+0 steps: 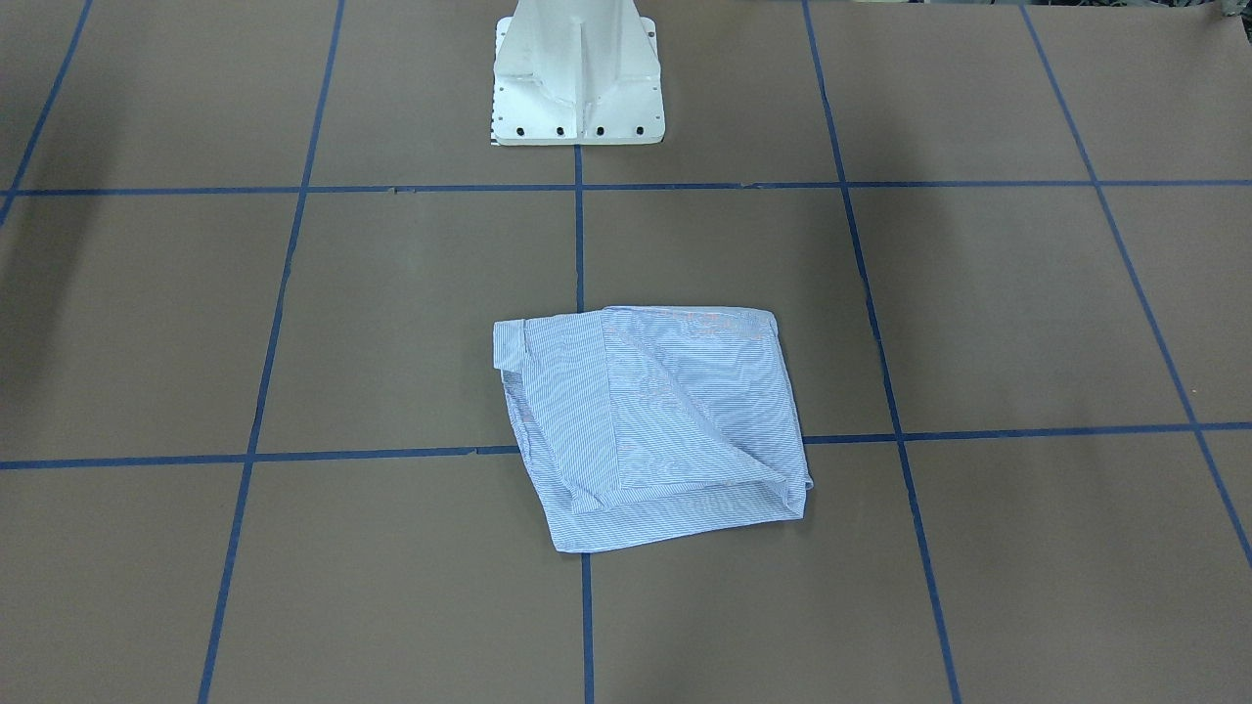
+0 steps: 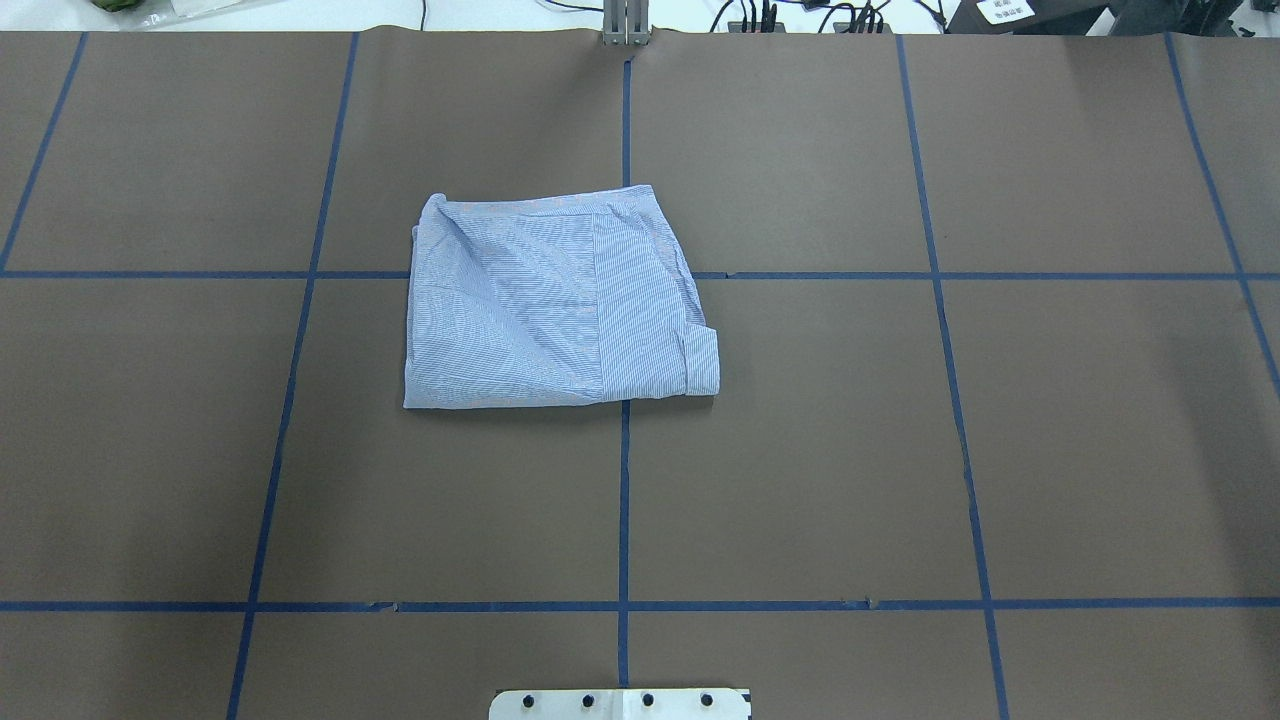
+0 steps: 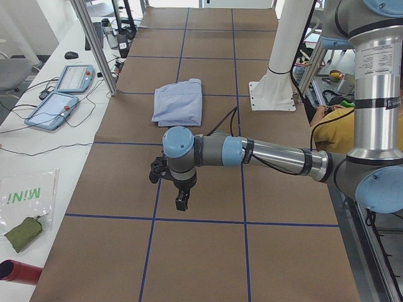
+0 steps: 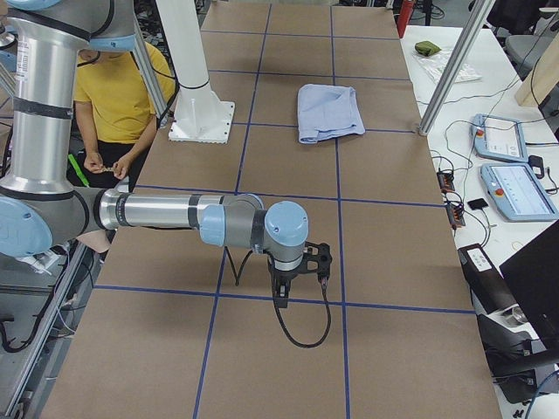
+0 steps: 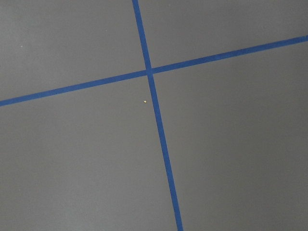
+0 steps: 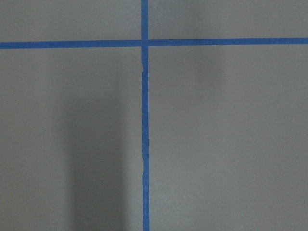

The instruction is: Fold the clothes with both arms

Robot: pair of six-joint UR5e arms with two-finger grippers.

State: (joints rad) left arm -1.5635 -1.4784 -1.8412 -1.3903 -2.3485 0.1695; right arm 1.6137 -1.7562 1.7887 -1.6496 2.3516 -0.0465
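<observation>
The light blue striped shirt [image 1: 655, 430] lies folded into a rough square near the middle of the brown table, flat and untouched; it also shows in the overhead view [image 2: 550, 300] and both side views [image 3: 178, 102] [image 4: 329, 112]. My left gripper [image 3: 182, 201] hangs above bare table far from the shirt, toward the table's left end. My right gripper [image 4: 301, 281] hangs above bare table toward the right end. Both show only in the side views, so I cannot tell whether they are open or shut. Both wrist views show only table and blue tape.
The white pedestal base [image 1: 577, 98] stands at the robot's side of the table. Blue tape lines [image 2: 623, 500] grid the surface. Teach pendants [image 3: 53, 110] [image 4: 515, 188] lie on the side bench. A person in yellow [image 4: 122, 96] sits behind the robot.
</observation>
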